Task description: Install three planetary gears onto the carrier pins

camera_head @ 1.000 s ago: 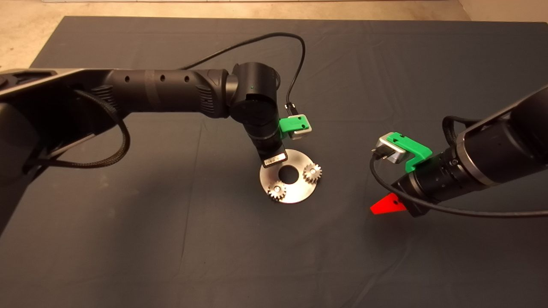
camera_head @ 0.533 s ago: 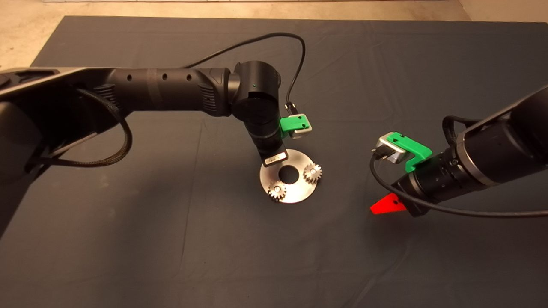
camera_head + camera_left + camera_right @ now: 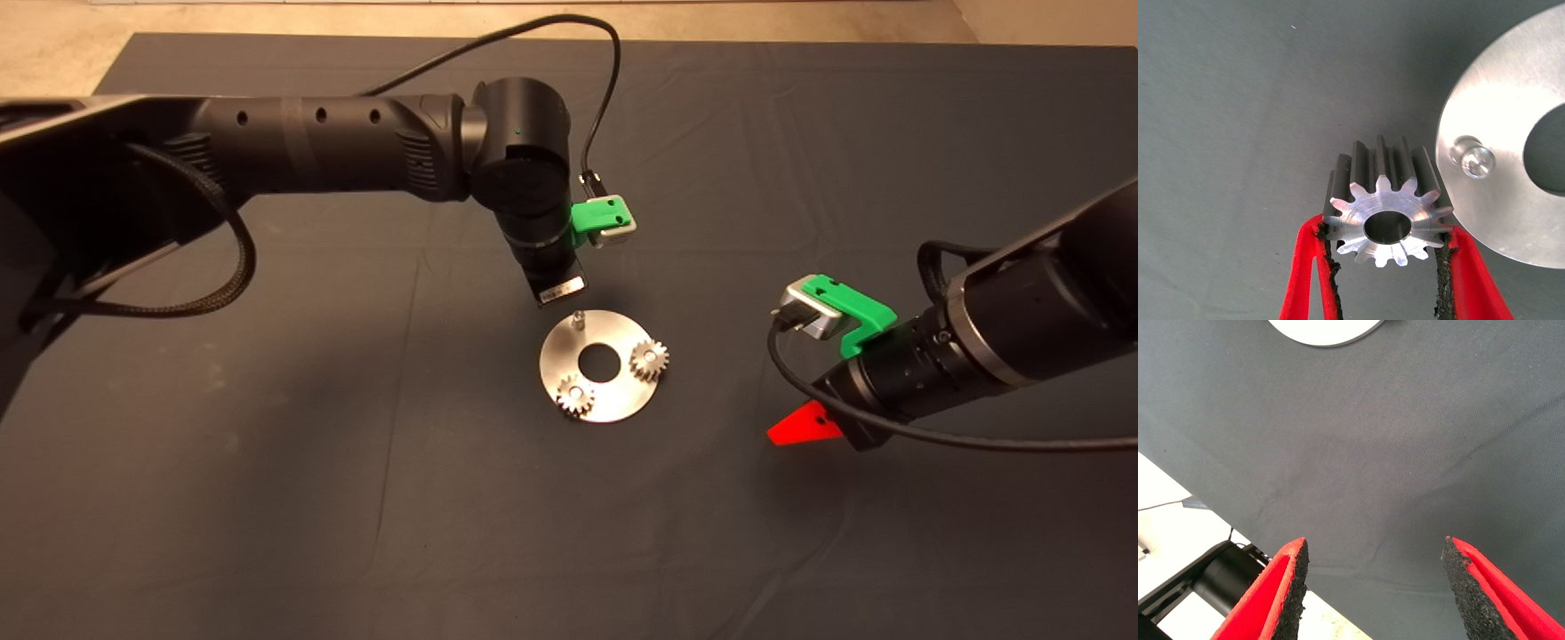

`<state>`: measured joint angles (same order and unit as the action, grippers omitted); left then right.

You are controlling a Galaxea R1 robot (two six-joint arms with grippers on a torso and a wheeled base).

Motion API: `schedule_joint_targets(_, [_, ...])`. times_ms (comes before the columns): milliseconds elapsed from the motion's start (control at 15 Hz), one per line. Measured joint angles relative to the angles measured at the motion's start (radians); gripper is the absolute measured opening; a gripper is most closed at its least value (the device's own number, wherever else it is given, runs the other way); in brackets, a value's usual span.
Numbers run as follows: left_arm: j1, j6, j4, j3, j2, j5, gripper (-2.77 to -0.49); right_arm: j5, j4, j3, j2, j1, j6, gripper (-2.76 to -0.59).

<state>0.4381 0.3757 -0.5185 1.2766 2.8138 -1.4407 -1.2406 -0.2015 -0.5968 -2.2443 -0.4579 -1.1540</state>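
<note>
— How far along are they?

— Two of the three planetary gears are on. One seated gear (image 3: 575, 396) sits at the near rim of the carrier disc (image 3: 622, 404), the other seated gear (image 3: 649, 360) on its right side. The third carrier pin (image 3: 578, 317), at the far rim, stands bare.

— And the last gear?

— The left end effector (image 3: 1386, 235) has it. Its red fingers (image 3: 1469, 273) are clamped on opposite sides of the third gear (image 3: 1386, 217), bore facing the wrist camera. From the wrist, the gear hangs just beside the disc's edge, off to the side of the free pin, not over it.

— So what's left?

— I'd say line the bore up over that pin, lower it and let go. It needs to be square, or the gear could catch on the pin's tip.

— Anything in the way?

— Not that I can see. The dark mat (image 3: 267, 498) on the surface is bare around the disc. The right end effector (image 3: 1373, 577) waits well off to the right, fingers spread apart and holding nothing.
</note>
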Motion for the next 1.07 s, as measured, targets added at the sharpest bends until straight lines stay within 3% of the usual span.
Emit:
schedule_joint_targets(133, [0.0,0.0,0.016,0.0,0.0,0.002,-2.74,0.0,0.0,0.0,-0.001,0.0,0.0,-1.89])
schedule_joint_targets(267, [0.0,-0.001,0.066,0.0,0.0,0.003,-2.74,-0.001,0.0,0.0,-0.002,0.0,0.0,-1.89])
schedule_joint_targets(467, [0.0,-0.008,0.088,-0.006,-0.009,-0.004,-2.74,-0.012,0.0,0.0,0.007,-0.005,0.0,-1.89])
schedule_joint_targets(533, [0.0,-0.008,0.097,-0.021,-0.017,-0.015,-2.74,-0.033,0.0,0.001,0.025,-0.012,0.002,-1.89])
schedule_joint_targets(600, [0.0,-0.007,0.103,-0.041,-0.027,-0.017,-2.74,-0.069,-0.002,0.001,0.056,-0.021,0.007,-1.89])
schedule_joint_targets(667, [0.0,-0.007,0.11,-0.053,-0.034,-0.022,-2.74,-0.114,-0.007,0.001,0.108,-0.028,0.023,-1.89])
schedule_joint_targets(867, [0.0,-0.008,0.11,-0.053,-0.032,-0.025,-2.74,-0.225,-0.019,0.018,0.294,-0.056,0.067,-1.89])
schedule_joint_targets(933, [0.0,-0.007,0.11,-0.053,-0.026,-0.02,-2.74,-0.253,-0.019,0.052,0.317,-0.074,0.072,-1.89])
schedule_joint_targets(1000, [0.0,-0.008,0.116,-0.055,-0.019,-0.012,-2.74,-0.253,-0.018,0.099,0.312,-0.099,0.072,-1.89])
schedule_joint_targets(1067, [0.0,-0.008,0.129,-0.058,-0.018,-0.007,-2.74,-0.243,-0.016,0.136,0.298,-0.124,0.069,-1.89])
